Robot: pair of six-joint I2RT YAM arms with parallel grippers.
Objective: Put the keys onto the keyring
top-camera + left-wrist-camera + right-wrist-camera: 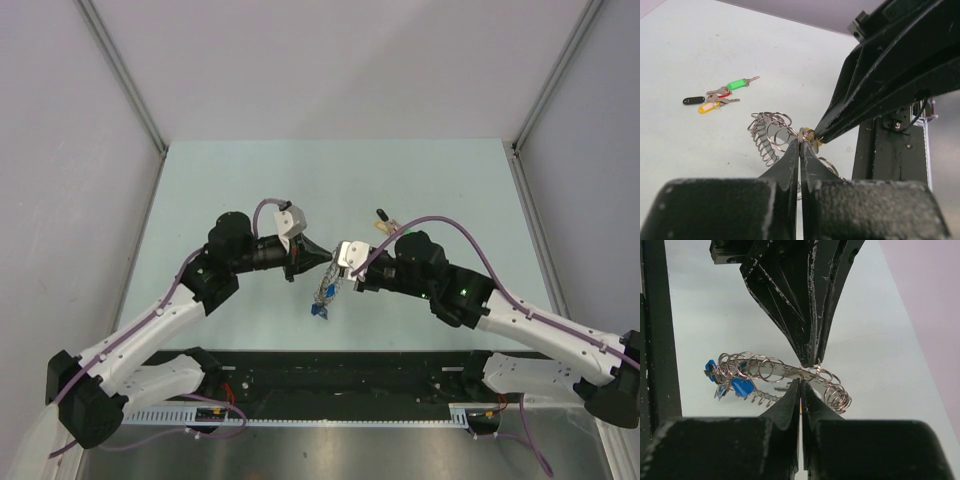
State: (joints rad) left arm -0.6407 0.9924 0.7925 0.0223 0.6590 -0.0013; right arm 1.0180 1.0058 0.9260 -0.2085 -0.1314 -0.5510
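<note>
The keyring [326,288] is a flat grey band fringed with small silvery rings; it hangs in the air between my two grippers, and it shows in the left wrist view [769,131] and the right wrist view [782,371]. Blue-headed keys [743,388] hang on it, also seen from the top [318,310]. My left gripper [801,142] is shut on a small ring at the keyring's rim. My right gripper [801,385] is shut on a thin yellow-headed key [810,135] and meets the left gripper tip to tip.
Loose keys lie on the table beyond the grippers: a green one [737,83], a black one [693,100], a yellow one [707,107] and a red one between them. In the top view this cluster [384,222] lies just behind the right arm. Grey walls enclose the table.
</note>
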